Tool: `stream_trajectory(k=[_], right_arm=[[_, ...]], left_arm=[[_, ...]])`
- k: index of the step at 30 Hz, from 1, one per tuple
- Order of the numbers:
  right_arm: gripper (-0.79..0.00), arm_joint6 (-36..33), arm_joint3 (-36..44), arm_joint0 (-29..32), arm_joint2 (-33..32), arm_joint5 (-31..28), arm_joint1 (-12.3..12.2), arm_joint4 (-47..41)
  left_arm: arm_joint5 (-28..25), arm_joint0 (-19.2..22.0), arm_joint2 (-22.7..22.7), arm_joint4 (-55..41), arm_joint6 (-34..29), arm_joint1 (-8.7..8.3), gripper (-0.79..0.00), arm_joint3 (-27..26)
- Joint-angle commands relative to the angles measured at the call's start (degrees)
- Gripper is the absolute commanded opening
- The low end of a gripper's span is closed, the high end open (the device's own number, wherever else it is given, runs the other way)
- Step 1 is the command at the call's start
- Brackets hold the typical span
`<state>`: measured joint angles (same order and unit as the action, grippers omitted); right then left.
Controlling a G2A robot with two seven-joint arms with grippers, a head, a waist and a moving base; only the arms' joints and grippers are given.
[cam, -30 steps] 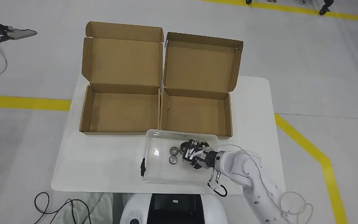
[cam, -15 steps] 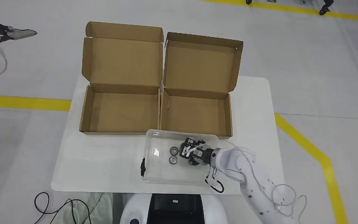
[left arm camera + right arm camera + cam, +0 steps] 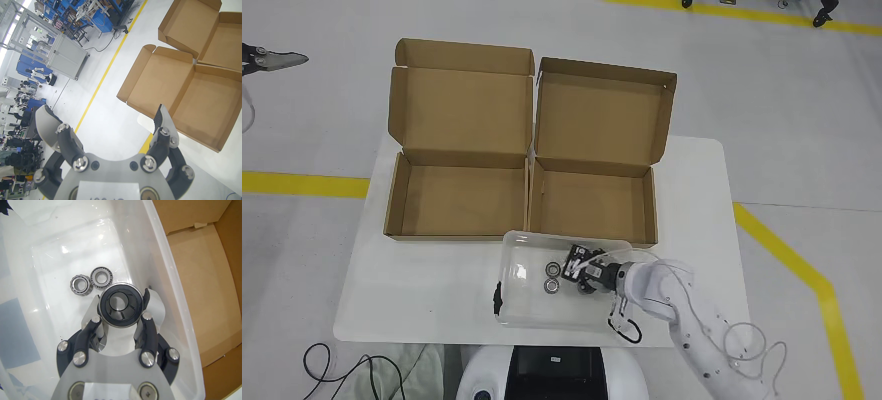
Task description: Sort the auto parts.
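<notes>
Right gripper [image 3: 587, 268] nearer bin [image 3: 160, 256] wall, bearing [image 3: 121, 316] in jaws.

I see a white table [image 3: 697, 190] with rounded corners. Two open cardboard boxes sit on its far half, side walls touching: left cardboard box [image 3: 457, 200] and right cardboard box [image 3: 592, 205], lids up behind them. A clear plastic bin [image 3: 527, 312] sits at the near edge, just beside the right box's front wall.

Between my white, black-padded right fingers [image 3: 157, 308]: a black bearing [image 3: 121, 306] with silver rim. Two silvery roller bearings [image 3: 110, 278], clear bin [image 3: 162, 262], brown cardboard boxes [image 3: 200, 291].
</notes>
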<state>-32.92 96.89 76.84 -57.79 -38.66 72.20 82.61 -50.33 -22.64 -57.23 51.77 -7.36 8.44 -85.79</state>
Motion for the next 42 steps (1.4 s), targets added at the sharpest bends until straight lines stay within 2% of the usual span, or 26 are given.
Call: stream_trajectory(k=[1,9,15,32,42], right_arm=[[-0.785,0.8,0.3,0.3,-0.3,0.1,-0.1,-0.1],[-0.785,7.3,1.2,1.4,-2.0,-0.8,-0.9,-0.5],[-0.785,14.7,2.2,1.6,-3.0,-1.1,-1.2,-1.2],[-0.785,45.2,1.5,-4.4,-5.2,-6.5,-1.4,-5.2],[-0.785,65.9,-2.6,-8.6,-6.6,-10.0,-1.3,-6.0]], left_arm=[[0.0,0.0,0.0,0.0,0.0,0.0,0.0,0.0],[0.0,0.0,0.0,0.0,0.0,0.0,0.0,0.0],[0.0,0.0,0.0,0.0,0.0,0.0,0.0,0.0],[0.0,0.0,0.0,0.0,0.0,0.0,0.0,0.0],[0.0,0.0,0.0,0.0,0.0,0.0,0.0,0.0]])
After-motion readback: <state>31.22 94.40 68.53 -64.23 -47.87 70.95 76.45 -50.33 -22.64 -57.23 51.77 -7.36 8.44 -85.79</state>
